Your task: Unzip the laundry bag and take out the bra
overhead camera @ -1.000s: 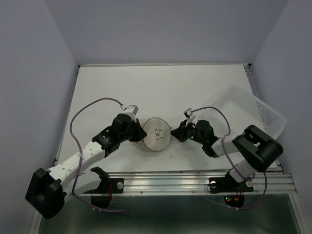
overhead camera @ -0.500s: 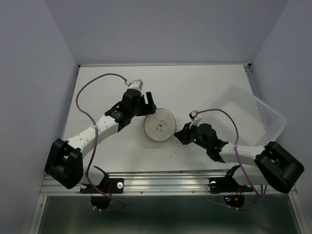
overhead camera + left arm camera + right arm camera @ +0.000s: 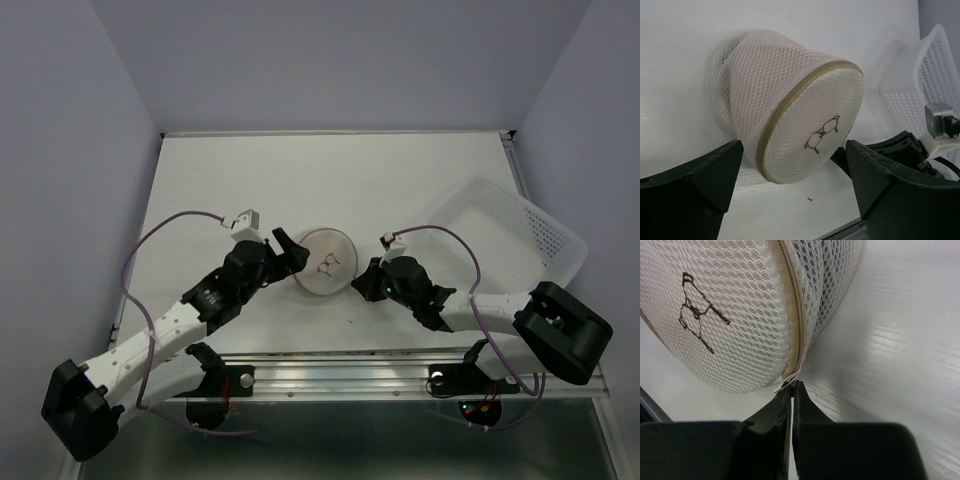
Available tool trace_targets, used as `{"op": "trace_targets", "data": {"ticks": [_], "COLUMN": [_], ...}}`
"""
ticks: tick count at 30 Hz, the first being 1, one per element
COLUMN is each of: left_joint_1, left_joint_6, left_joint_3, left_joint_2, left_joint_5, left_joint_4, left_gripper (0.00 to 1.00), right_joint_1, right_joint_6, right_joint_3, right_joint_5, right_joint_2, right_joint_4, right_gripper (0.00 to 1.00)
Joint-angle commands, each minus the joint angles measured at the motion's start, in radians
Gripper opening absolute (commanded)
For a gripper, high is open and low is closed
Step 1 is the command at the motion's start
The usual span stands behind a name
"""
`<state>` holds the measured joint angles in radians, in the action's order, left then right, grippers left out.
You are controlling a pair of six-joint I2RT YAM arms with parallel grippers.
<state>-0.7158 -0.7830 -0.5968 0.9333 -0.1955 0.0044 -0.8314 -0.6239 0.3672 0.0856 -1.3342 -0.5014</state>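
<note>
The laundry bag (image 3: 327,262), a round cream mesh pouch with a small dark mark, lies tilted near the table's middle. Its tan zipper (image 3: 792,315) runs round the rim. My right gripper (image 3: 358,280) is at the bag's right edge, shut (image 3: 791,387) on the small white tab at the zipper's end. My left gripper (image 3: 288,251) is just left of the bag, with its jaws wide open (image 3: 795,187) and nothing between them; the bag (image 3: 790,120) sits a little beyond the fingertips. The bra is hidden; the mesh shows no clear shape inside.
A white perforated plastic basket (image 3: 520,235) stands tilted at the right of the table, behind the right arm (image 3: 470,310). It also shows at the right edge of the left wrist view, the basket (image 3: 935,75). A metal rail (image 3: 400,370) runs along the near edge.
The left gripper opened, swung to the bag's far left, then came back to its left side. The bag shifted slightly away from the near edge. The right gripper stayed shut at the zipper.
</note>
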Motion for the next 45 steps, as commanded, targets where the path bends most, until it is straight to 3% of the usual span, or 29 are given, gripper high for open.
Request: {"op": "trace_targets", "data": {"ticks": [1,5,11,15,17,18,21,24,29,35,45], "left_joint_1": [-0.022,-0.074,-0.135,-0.145,-0.146,-0.145,-0.146,-0.146,-0.105,-0.025,-0.008], "left_joint_6": [-0.203,-0.274,-0.331,-0.355,-0.363,-0.361,-0.342,-0.318,-0.242,-0.134,0.03], "left_joint_3": [0.155,0.273,0.298,0.318,0.321,0.312,0.27,0.232,0.174,0.127,0.19], "left_joint_2": [-0.163,-0.238,-0.119,-0.019,0.008,0.034,0.08,0.091,0.019,-0.083,-0.119], "left_joint_5": [-0.07,-0.042,-0.078,-0.079,-0.09,-0.096,-0.104,-0.134,-0.22,-0.222,0.008], "left_joint_4": [-0.014,0.081,0.19,0.334,0.37,0.388,0.388,0.326,0.157,-0.055,-0.063], "left_gripper": [0.94,0.91,0.89,0.81,0.67,0.53,0.39,0.0,0.0,0.0,0.0], "right_joint_1": [-0.015,-0.015,-0.015,-0.015,-0.025,-0.025,-0.025,-0.025,-0.025,-0.006,0.049], "right_joint_6": [-0.049,-0.066,-0.074,-0.076,-0.077,-0.077,-0.077,-0.068,-0.019,0.027,0.104], "right_joint_3": [0.05,0.07,0.101,0.108,0.108,0.105,0.099,0.084,0.032,-0.007,0.056], "right_joint_5": [0.057,0.057,0.049,0.042,0.039,0.037,0.034,0.046,0.141,0.223,0.247], "right_joint_2": [-0.011,-0.031,-0.045,-0.048,-0.049,-0.049,-0.04,-0.013,0.09,0.225,0.262], "right_joint_4": [-0.009,-0.008,0.0,0.003,0.004,0.004,0.006,0.012,0.076,0.179,0.268], "right_gripper": [0.01,0.01,0.01,0.01,0.01,0.01,0.01,0.01,0.01,0.01,0.01]}}
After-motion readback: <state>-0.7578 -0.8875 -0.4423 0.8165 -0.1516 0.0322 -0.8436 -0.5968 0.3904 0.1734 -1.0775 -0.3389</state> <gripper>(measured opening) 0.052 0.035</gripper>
